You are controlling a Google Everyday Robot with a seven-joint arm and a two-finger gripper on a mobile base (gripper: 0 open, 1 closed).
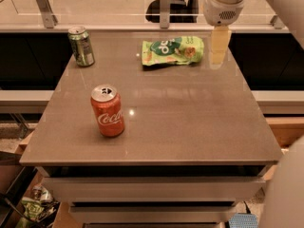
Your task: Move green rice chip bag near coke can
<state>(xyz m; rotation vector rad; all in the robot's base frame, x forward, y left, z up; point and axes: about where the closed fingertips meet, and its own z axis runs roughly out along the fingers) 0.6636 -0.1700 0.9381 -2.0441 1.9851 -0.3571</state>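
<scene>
Table (190,122): brown-grey, smooth top with light reflections; it carries all three items, and pale drawer fronts show under its front edge.
Arm (223,4): white and rounded, it comes in from the upper right corner and ends above the far right part of the table.
Green rice chip bag (173,50): lies flat near the far edge of the table, a little right of the middle; light green, crinkled, with a dark-green oval logo and orange chip pictures. Nothing touches it.
Pincer (219,61): yellowish and half transparent, it hangs straight down from the arm, just beside the right end of the green rice chip bag. I cannot tell if it is apart or together, and I cannot tell if it touches the table. It holds nothing.
Coke can (108,112): stands upright on the front left part of the table, red-orange with white script and a silver top; it is well apart from the green rice chip bag.
Green soda can (81,46): stands upright at the far left corner, well apart from the other two items.
Metal posts (43,6): grey, behind the far edge of the table.
</scene>
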